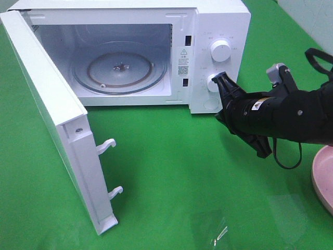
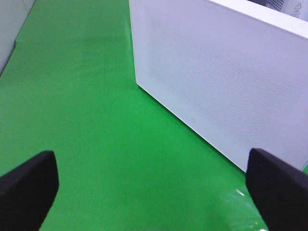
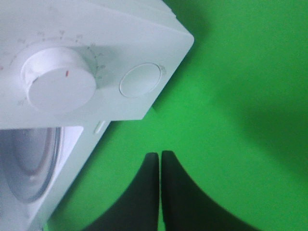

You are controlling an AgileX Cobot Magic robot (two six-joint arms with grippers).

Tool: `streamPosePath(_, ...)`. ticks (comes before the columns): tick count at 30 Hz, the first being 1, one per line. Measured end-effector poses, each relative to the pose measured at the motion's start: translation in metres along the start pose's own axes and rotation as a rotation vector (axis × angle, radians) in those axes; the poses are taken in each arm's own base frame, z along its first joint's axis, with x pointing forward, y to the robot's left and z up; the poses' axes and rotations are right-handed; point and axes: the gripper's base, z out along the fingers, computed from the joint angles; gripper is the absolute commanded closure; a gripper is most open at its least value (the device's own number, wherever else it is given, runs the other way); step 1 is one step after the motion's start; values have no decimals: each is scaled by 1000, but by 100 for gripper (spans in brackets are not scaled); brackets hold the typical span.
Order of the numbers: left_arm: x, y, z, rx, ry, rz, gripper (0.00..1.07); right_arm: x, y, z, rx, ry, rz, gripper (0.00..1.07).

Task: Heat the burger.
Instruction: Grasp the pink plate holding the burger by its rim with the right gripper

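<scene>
My right gripper [image 1: 220, 79] sits right of centre in the high view, its jaws pressed together on nothing, tips near the lower knob [image 1: 212, 83] of the microwave [image 1: 218, 21] that fills the upper half of the frame. The door [image 1: 47, 104] hangs open at the left, and the glass turntable [image 1: 120, 67] inside is bare. My left gripper [image 2: 154, 192] is spread wide over the green cloth [image 2: 86, 96], beside that door. A pink plate [image 1: 323, 177] pokes in at the right edge. The burger shows in none of my views, so I cannot tell where it is
</scene>
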Motion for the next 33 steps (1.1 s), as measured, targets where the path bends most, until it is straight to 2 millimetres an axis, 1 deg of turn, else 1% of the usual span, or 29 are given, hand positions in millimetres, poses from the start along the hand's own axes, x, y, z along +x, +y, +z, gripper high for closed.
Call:
streamPosePath(1, 0, 0, 0, 0, 0, 0, 9, 0, 2, -5, 10, 23, -75, 104)
streamPosePath(3, 0, 0, 0, 0, 0, 0, 9, 0, 4, -8, 11, 32, -106, 104)
streamPosePath(4, 0, 0, 0, 0, 0, 0, 9, 0, 6, -13, 19, 56, -189, 103)
streamPosePath(5, 0, 0, 0, 0, 0, 0, 9, 0, 6, -13, 19, 56, -189, 103)
streamPosePath(6, 0, 0, 0, 0, 0, 0, 9, 0, 7, -17, 27, 80, -262, 103)
streamPosePath(7, 0, 0, 0, 0, 0, 0, 9, 0, 7, -17, 27, 80, -262, 103)
streamPosePath(8, 0, 0, 0, 0, 0, 0, 9, 1, 7, -21, 41, 114, -341, 102)
streamPosePath(9, 0, 0, 0, 0, 0, 0, 9, 1, 7, -21, 41, 114, -341, 102)
streamPosePath(11, 0, 0, 0, 0, 0, 0, 9, 3, 7, -27, 60, 169, -444, 101)
streamPosePath(12, 0, 0, 0, 0, 0, 0, 9, 3, 7, -27, 60, 169, -444, 101)
streamPosePath(13, 0, 0, 0, 0, 0, 0, 9, 5, 6, -32, 73, 210, -502, 101)
streamPosePath(14, 0, 0, 0, 0, 0, 0, 9, 5, 6, -32, 73, 210, -502, 101)
streamPosePath(15, 0, 0, 0, 0, 0, 0, 9, 6, 6, -36, 81, 247, -557, 100)
streamPosePath(16, 0, 0, 0, 0, 0, 0, 9, 6, 6, -36, 81, 247, -557, 100)
streamPosePath(17, 0, 0, 0, 0, 0, 0, 9, 8, 5, -39, 86, 281, -614, 100)
streamPosePath(18, 0, 0, 0, 0, 0, 0, 9, 8, 5, -39, 86, 281, -614, 100)
streamPosePath(19, 0, 0, 0, 0, 0, 0, 9, 10, 4, -42, 95, 321, -677, 99)
streamPosePath(20, 0, 0, 0, 0, 0, 0, 9, 10, 4, -42, 95, 321, -677, 99)
streamPosePath(22, 0, 0, 0, 0, 0, 0, 9, 12, 0, -49, 116, 398, -800, 98)
streamPosePath(23, 0, 0, 0, 0, 0, 0, 9, 12, 0, -49, 116, 398, -800, 98)
streamPosePath(24, 0, 0, 0, 0, 0, 0, 9, 12, -1, -54, 127, 430, -862, 98)
streamPosePath(25, 0, 0, 0, 0, 0, 0, 9, 12, -1, -54, 127, 430, -862, 98)
streamPosePath(26, 0, 0, 0, 0, 0, 0, 9, 11, -2, -59, 137, 455, -923, 97)
streamPosePath(29, 0, 0, 0, 0, 0, 0, 9, 10, -2, -62, 146, 468, -951, 97)
streamPosePath(31, 0, 0, 0, 0, 0, 0, 9, 7, -5, -72, 183, 513, -1042, 95)
streamPosePath(32, 0, 0, 0, 0, 0, 0, 9, 7, -5, -72, 183, 513, -1042, 95)
streamPosePath(33, 0, 0, 0, 0, 0, 0, 9, 4, -6, -77, 204, 525, -1080, 95)
